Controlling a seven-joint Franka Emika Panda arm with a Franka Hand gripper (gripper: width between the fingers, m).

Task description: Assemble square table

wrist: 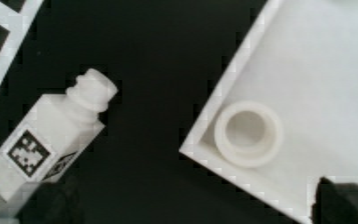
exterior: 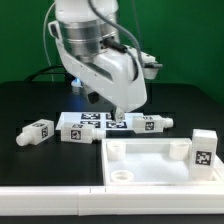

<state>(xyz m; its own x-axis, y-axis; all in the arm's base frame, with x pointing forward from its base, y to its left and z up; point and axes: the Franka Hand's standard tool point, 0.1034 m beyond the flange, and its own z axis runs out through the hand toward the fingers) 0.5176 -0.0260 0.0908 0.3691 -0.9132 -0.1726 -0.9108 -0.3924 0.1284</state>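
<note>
- Nearest leg (wrist: 55,135): lies flat on the black table (wrist: 158,60), tag face up, stubby peg end pointing away from the fingers. Not held.
- Tabletop (wrist: 318,80): flat on the table just beside that leg, with a dark gap between them and no contact. Its corner socket (wrist: 247,130) has nothing in it.
- Key relation: the leg's long axis runs roughly crosswise to the line between the two fingertips (wrist: 51,200), a bit skewed. The leg is off-centre, its blunt end near one finger. The socket corner sits closer to the middle of the gap.
- Gripper (wrist: 194,205): jaws wide apart, nothing between them. From the exterior view it hangs low near the tabletop's far edge, by the marker board (exterior: 88,121).
- My read: to take this leg, the hand needs a sideways shift toward it to centre the body. Then a small wrist twist squares the pads to its sides, then it drops.
- Risk if it closes as it stands: one finger comes down on the leg, or the other clips the tabletop rim.
- Other legs in the exterior view:
  - one (exterior: 35,132) lies off to the exterior view's left;
  - one (exterior: 72,133) sits at the marker board's end;
  - one (exterior: 150,123) lies behind the tabletop;
  - one (exterior: 203,148) stands at the exterior view's right.
- Can't tell which of these is the wrist-view leg.
</note>
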